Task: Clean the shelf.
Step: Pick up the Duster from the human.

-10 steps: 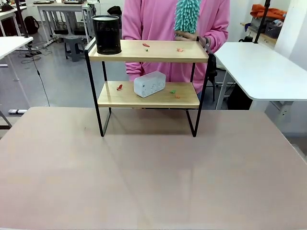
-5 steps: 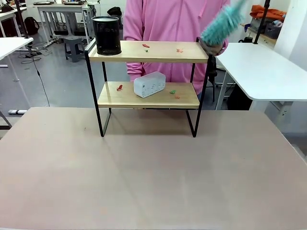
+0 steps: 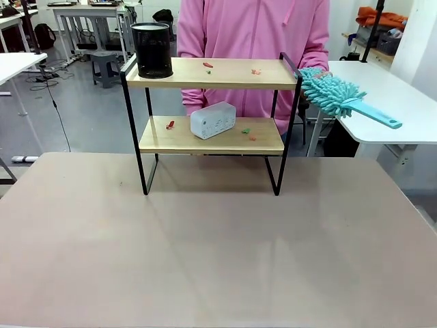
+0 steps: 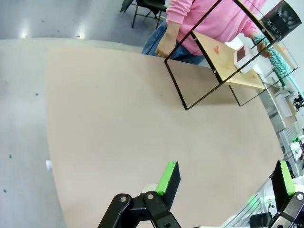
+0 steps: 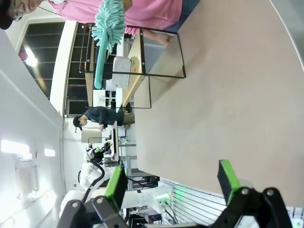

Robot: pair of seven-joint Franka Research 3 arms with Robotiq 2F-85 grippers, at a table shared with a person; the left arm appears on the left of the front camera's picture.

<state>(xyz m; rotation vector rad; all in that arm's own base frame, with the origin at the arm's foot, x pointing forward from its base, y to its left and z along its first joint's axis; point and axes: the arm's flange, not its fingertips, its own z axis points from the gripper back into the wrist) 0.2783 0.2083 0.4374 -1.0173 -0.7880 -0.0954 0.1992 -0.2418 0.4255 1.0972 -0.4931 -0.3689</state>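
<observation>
Holds nothing in left gripper (image 4: pixel 225 180) or right gripper (image 5: pixel 172 183), both spread wide. Finds the shelf (image 3: pixel 232 74) well ahead of both, scraps (image 3: pixel 207 65) on its boards. Notes the teal duster (image 3: pixel 331 92), upright a second ago, swung down off the shelf's end on the right gripper's side; probably means sweeping not yet begun. Reads no writing anywhere.

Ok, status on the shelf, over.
Left gripper open, right gripper open, both empty. Shelf not yet cleaned: scraps on both boards. Black cup, white box in the way; person holds duster beside it.
</observation>
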